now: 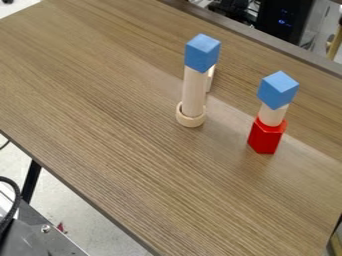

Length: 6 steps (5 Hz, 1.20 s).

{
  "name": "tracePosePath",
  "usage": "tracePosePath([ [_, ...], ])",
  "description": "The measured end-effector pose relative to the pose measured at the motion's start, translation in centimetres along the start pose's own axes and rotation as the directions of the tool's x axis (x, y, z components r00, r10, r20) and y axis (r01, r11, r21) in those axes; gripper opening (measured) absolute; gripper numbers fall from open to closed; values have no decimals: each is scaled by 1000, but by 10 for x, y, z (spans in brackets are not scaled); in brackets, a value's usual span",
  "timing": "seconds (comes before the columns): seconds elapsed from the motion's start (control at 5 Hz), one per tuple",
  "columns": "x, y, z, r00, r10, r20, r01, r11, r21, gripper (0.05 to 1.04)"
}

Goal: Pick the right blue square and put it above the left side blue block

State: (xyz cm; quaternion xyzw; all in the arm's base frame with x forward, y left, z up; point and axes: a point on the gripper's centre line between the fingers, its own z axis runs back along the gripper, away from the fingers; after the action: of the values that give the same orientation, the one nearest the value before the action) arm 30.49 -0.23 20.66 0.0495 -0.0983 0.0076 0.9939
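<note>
Right blue block [278,90] tops its stack; 0 of 1 moves done. Gripper state: cannot tell.

The robot arm's pose cannot be made out here. How its wrist is turned cannot be told.

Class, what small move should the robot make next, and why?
Probably bring the hand directly above the right blue cube: it sits on a short wooden cylinder over a red block, not yet on the left blue cube, whose top is bare.
</note>
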Motion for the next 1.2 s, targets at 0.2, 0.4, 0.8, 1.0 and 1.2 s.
tracePosePath([
  [0.2, -3, -1, -10, 999, -4, -36, 4, 1000, 3, 1000],
  [0.4, 5, -9, -11, 993, -119, -5, 119, 992, 34, 1000],
  [0.8, 14, -37, -20, 944, -330, 26, 329, 944, 34, 1000],
  [1.0, 20, -49, -30, 920, -391, 22, 391, 920, 4, 999],
  [1.2, 23, -58, -42, 924, -381, 17, 381, 924, -32, 999],
])
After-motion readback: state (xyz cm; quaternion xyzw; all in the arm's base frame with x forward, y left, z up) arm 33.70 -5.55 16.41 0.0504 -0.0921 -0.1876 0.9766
